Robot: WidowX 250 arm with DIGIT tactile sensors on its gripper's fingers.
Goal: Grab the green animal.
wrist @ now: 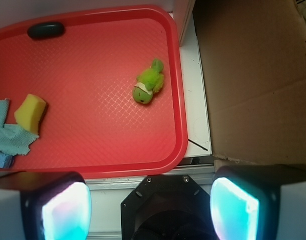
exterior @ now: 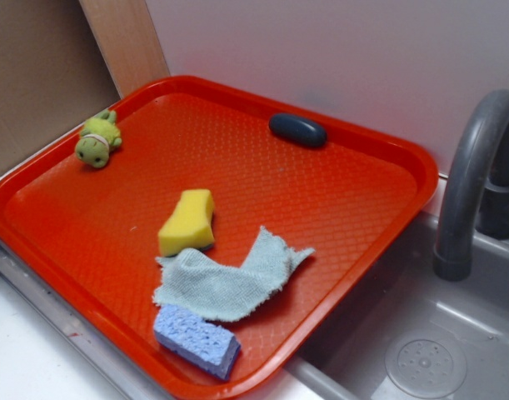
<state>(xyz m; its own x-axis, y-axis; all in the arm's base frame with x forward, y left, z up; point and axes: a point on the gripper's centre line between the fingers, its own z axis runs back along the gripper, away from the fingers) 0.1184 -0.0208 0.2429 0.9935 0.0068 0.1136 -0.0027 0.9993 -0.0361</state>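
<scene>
The green animal is a small yellow-green plush with a pale band, lying at the far left corner of the red tray. In the wrist view the green animal lies near the tray's right rim, well ahead of my gripper. The gripper is open, its two glowing cyan pads wide apart with nothing between them, hovering high over the white ledge outside the tray. The gripper does not show in the exterior view.
On the tray lie a yellow sponge, a pale blue cloth, a blue sponge and a dark oval soap-like object. A grey faucet and sink are to the right. Cardboard stands beside the tray.
</scene>
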